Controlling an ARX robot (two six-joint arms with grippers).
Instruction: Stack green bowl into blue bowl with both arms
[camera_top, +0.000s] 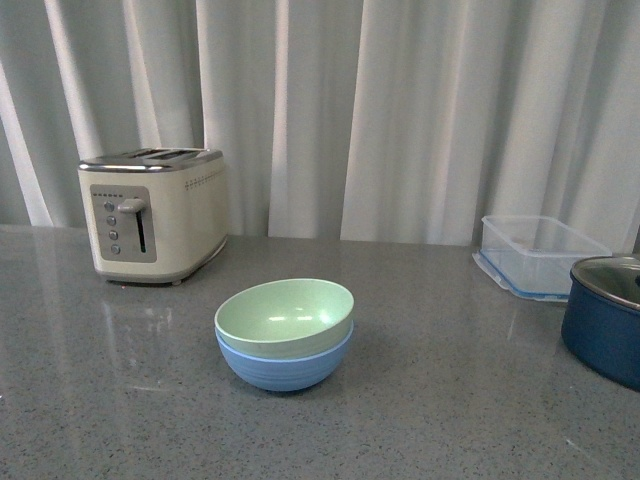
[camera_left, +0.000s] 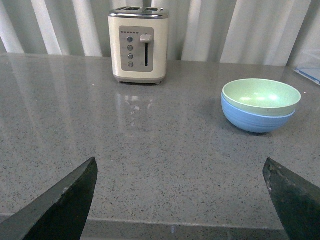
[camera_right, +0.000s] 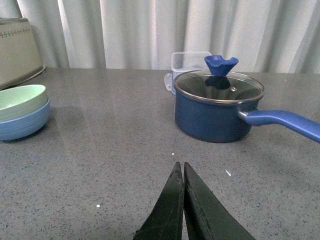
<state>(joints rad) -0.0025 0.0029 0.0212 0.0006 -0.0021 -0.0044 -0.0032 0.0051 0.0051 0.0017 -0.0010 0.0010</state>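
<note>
The pale green bowl (camera_top: 285, 312) sits nested inside the light-blue bowl (camera_top: 285, 367) at the middle of the grey counter. The pair also shows in the left wrist view, green bowl (camera_left: 261, 95) in blue bowl (camera_left: 256, 120), and at the edge of the right wrist view, green bowl (camera_right: 20, 100) in blue bowl (camera_right: 22, 125). My left gripper (camera_left: 180, 172) is open and empty, well away from the bowls near the counter's front edge. My right gripper (camera_right: 180, 167) is shut and empty, also away from the bowls. Neither arm shows in the front view.
A cream toaster (camera_top: 152, 212) stands at the back left. A clear plastic container (camera_top: 540, 252) sits at the back right. A dark navy pot with a glass lid (camera_right: 217, 105) and a long handle (camera_right: 282, 122) stands at the right.
</note>
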